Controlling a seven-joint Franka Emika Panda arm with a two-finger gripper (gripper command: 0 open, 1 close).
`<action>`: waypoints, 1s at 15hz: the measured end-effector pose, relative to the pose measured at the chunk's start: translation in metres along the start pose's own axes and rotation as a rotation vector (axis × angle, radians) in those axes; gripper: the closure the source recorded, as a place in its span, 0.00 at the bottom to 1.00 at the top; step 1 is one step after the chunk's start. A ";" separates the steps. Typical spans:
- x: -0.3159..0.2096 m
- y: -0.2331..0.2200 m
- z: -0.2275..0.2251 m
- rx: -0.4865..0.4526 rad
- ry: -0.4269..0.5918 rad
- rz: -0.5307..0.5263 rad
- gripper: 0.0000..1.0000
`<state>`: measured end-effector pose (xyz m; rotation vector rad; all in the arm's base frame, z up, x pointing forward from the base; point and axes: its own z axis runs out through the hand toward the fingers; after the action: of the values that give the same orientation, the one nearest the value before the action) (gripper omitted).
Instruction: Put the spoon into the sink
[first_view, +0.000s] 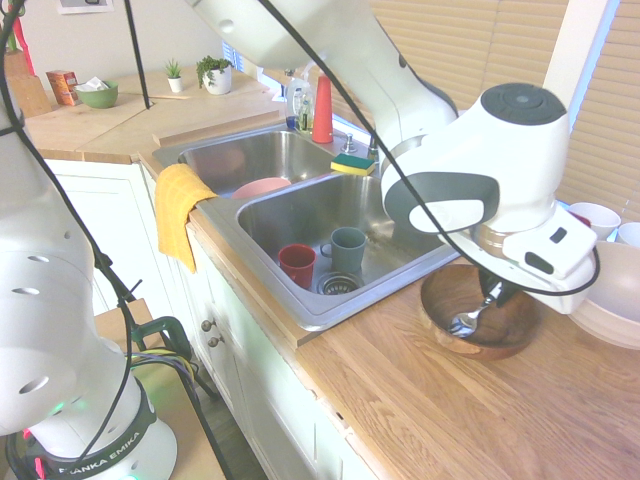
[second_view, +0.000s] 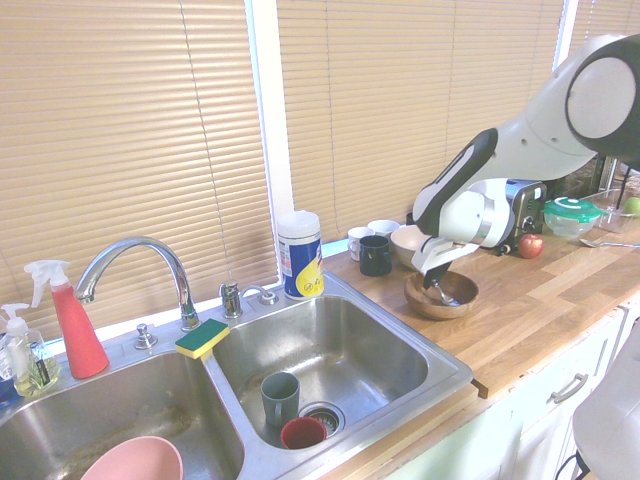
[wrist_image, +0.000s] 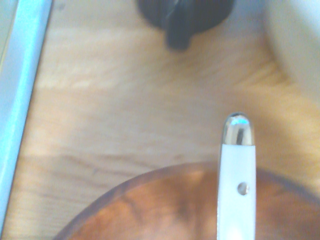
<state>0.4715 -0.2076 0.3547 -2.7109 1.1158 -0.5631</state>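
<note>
Your jaws (first_view: 502, 292) are closed on the pale handle of the shiny metal spoon (first_view: 466, 323), whose rounded bowl end sits inside the round, dark-grained wooden bowl (first_view: 450, 335) on the wood-plank counter (first_view: 420, 410).

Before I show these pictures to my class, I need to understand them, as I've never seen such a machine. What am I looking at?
The machine is a white robot arm ending in a two-finger gripper. Two pictures come from cameras outside it, on opposite sides; the third comes from its wrist, close up.

On the wooden counter stand a wooden bowl, a black mug and a red apple. Beside them is a steel double sink, with a red cup and a grey-green mug in one basin.

The gripper is closed on the handle of a spoon, whose shiny end is in the wooden bowl.
</note>
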 end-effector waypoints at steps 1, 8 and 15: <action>0.000 0.000 -0.010 0.007 0.014 -0.004 1.00; -0.045 -0.070 -0.070 -0.001 0.098 -0.112 1.00; -0.180 -0.161 -0.104 -0.081 0.179 -0.240 1.00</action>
<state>0.4164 0.0333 0.4450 -2.9357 0.8708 -0.8275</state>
